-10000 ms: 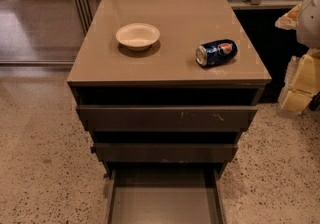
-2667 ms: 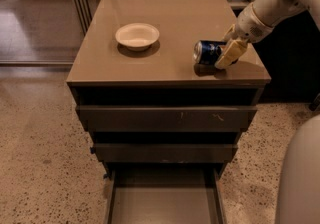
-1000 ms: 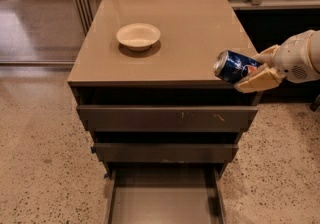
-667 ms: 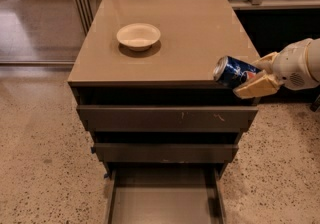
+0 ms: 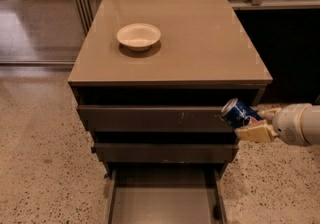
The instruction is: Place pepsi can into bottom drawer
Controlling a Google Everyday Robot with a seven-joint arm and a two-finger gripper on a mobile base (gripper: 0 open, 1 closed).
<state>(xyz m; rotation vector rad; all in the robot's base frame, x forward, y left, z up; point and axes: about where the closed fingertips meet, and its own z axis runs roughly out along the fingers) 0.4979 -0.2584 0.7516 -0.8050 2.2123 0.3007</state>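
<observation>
The pepsi can point(image 5: 238, 113), dark blue with a silver end, is tilted in my gripper point(image 5: 256, 124), which is shut on it. The gripper reaches in from the right and holds the can in the air in front of the cabinet's right side, level with the upper drawer front. The bottom drawer point(image 5: 164, 202) is pulled open below, a wide shallow tray with a bare floor, lower and to the left of the can.
A cream bowl point(image 5: 138, 36) sits on the cabinet top point(image 5: 200, 43). Two upper drawer fronts point(image 5: 155, 118) stick out slightly. Speckled floor lies on both sides; a dark opening is at the right behind my arm.
The can was lifted off the cabinet top, carried right past its edge, and has now come down in front of the cabinet's right side.
</observation>
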